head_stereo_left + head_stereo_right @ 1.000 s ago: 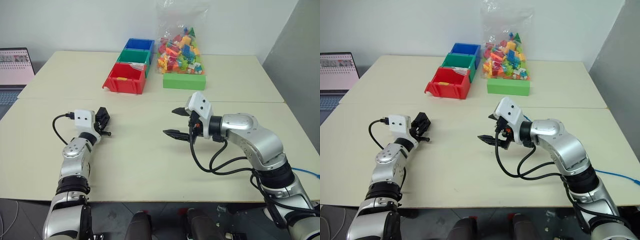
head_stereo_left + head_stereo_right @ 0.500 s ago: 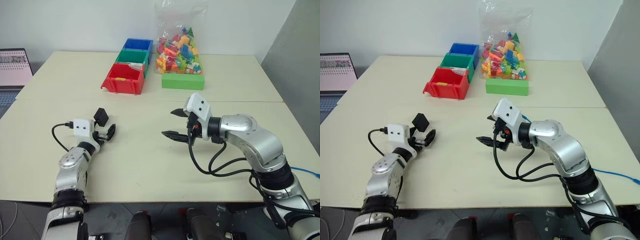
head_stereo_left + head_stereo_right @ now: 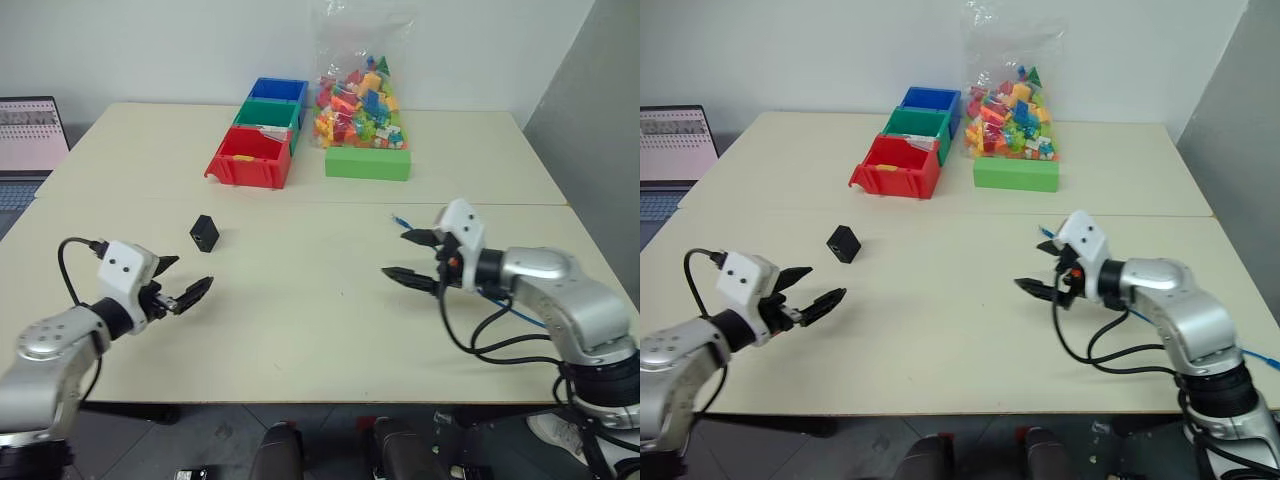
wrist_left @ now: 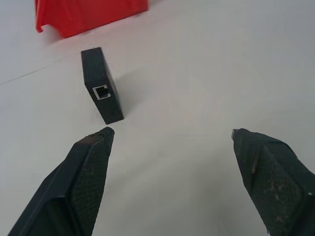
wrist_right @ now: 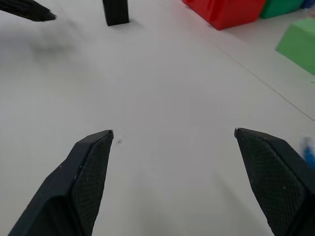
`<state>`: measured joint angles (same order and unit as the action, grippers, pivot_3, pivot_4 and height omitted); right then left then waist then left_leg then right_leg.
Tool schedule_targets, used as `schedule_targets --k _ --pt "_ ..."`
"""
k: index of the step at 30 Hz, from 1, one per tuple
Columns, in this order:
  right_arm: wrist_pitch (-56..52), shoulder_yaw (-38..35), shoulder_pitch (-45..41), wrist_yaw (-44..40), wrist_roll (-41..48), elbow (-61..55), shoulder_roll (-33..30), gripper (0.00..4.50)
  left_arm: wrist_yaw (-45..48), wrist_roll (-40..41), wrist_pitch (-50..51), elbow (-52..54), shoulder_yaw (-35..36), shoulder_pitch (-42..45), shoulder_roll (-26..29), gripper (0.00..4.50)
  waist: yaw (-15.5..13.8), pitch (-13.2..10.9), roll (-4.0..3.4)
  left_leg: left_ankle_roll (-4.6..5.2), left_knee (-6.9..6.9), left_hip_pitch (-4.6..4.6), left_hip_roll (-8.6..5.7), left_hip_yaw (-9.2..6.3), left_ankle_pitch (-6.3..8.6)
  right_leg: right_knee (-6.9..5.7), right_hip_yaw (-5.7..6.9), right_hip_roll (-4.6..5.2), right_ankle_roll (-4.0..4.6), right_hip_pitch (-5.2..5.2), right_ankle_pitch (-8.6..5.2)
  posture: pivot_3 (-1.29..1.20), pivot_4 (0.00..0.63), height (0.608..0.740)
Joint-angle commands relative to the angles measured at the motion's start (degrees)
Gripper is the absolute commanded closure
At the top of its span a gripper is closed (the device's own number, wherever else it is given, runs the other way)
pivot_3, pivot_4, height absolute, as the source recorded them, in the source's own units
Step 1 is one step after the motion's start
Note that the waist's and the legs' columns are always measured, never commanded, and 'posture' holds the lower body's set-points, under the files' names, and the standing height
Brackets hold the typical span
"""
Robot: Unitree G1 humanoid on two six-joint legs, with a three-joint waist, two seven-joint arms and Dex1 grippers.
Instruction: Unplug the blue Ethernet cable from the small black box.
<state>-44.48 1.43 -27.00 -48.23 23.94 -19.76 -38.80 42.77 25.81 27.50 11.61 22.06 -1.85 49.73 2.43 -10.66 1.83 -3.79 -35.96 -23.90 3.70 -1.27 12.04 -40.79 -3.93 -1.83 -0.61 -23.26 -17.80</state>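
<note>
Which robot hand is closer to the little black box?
The left hand. It sits open just in front of the small black box, not touching it. The right hand is open too, far across the table.

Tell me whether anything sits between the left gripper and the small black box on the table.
Nothing visible does. The small black box stands alone on the bare table, its empty port facing the open left gripper, with only tabletop between them. The red bin lies beyond the box.

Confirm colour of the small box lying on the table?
Matte black; the small black box shows best in the left wrist view.
</note>
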Motion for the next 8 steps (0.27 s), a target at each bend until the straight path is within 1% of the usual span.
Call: schedule_targets --k 1,4,8 --pt "1.2 -4.3 0.4 -3.5 2.8 0.4 -3.3 0.32 4.8 3.3 3.9 1.9 4.7 0.2 4.8 0.41 0.1 0.0 -0.03 0.0 0.02 0.01 0.0 0.01 0.0 0.02 0.01 -0.01 0.0 0.0 -0.01 0.0 0.15 0.74" --pt "1.3 -4.8 0.4 -3.9 3.6 0.9 -4.0 0.32 6.2 4.1 5.4 1.4 5.4 1.3 6.5 0.41 0.2 0.0 -0.04 0.01 0.02 0.02 0.01 0.05 0.0 0.03 -0.01 -0.01 0.0 0.0 -0.02 0.0 0.15 0.74" --pt "0.9 -4.6 0.3 -3.3 4.1 0.7 -3.8 0.32 7.8 4.5 5.5 0.9 5.7 2.1 6.8 0.41 0.4 0.0 -0.04 0.01 0.02 0.01 0.01 0.06 0.0 0.03 -0.04 -0.01 0.0 -0.01 -0.02 0.0 0.15 0.74"
